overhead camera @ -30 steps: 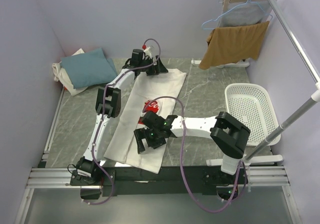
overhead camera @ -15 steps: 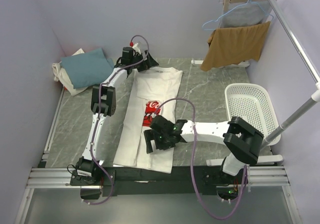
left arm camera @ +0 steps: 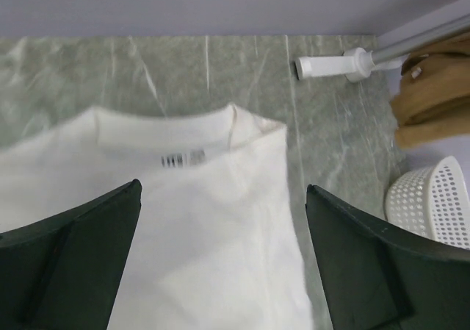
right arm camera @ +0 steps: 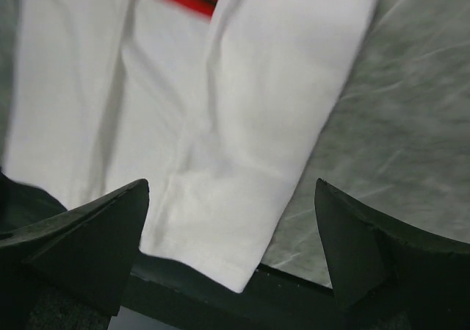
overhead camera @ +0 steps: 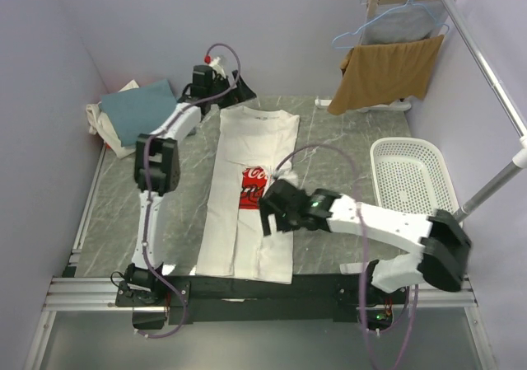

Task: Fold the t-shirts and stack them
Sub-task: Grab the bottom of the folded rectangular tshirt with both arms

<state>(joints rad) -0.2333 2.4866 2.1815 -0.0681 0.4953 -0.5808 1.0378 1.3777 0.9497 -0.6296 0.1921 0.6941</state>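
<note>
Grey table (overhead camera: 346, 152) carries one white t-shirt (overhead camera: 239, 238), flat, lengthwise, sides folded in, red print (overhead camera: 251, 185) mid-chest. Only the top view shows all three shirts: the teal t-shirt (overhead camera: 140, 110) lies on the off-white t-shirt (overhead camera: 103, 129) at far left, well apart. One basket (overhead camera: 375, 168) at right. Left wrist view adds the collar label (left arm camera: 182, 159); right wrist view adds the hem overhanging the near edge. Left gripper (left arm camera: 222, 198) hangs over the collar end, right gripper (right arm camera: 231, 190) over the lower right side. Both jaws wide, holding nothing.
</note>
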